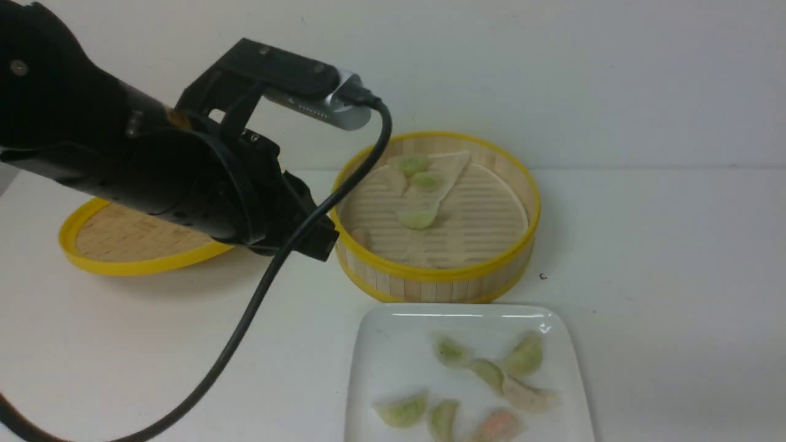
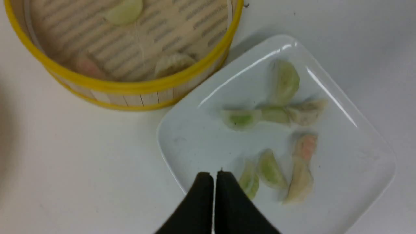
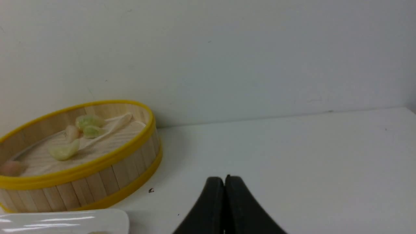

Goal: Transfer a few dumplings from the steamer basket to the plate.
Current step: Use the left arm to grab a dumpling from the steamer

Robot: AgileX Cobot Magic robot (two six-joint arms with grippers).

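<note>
I'm looking across a plain white table [image 1: 675, 307] that runs back to a bare, pale wall [image 1: 614, 73]. The tabletop is matte, marked only by one small dark speck [image 1: 543, 277] just to the right of the steamer basket [image 1: 436, 274].

The basket sits near the middle of the table, close to the wall. A few dumplings [image 1: 417, 218] lie on the white paper on its ridged floor: pale green ones toward the back and middle, a pinkish one by the left wall.

The white square plate [image 1: 368, 344] lies just in front of the basket, nearly touching it, and the bottom of the front view cuts it off. Several more dumplings [image 1: 525, 355] are spread over it. Most are green, a couple whitish, one pinkish-orange.

A flat woven lid [image 1: 123, 245] with a yellow rim rests on the table to the left, well apart from the basket and partly hidden behind my left arm.

That arm reaches in from the left, with a black cable [image 1: 245, 319] hanging from its wrist. The left gripper [image 2: 214, 175] has its fingers pressed together with nothing between them, and in its wrist view the tips show against the plate's edge. The right gripper [image 3: 224, 178] is also closed and empty, over bare table to the right of the basket.
</note>
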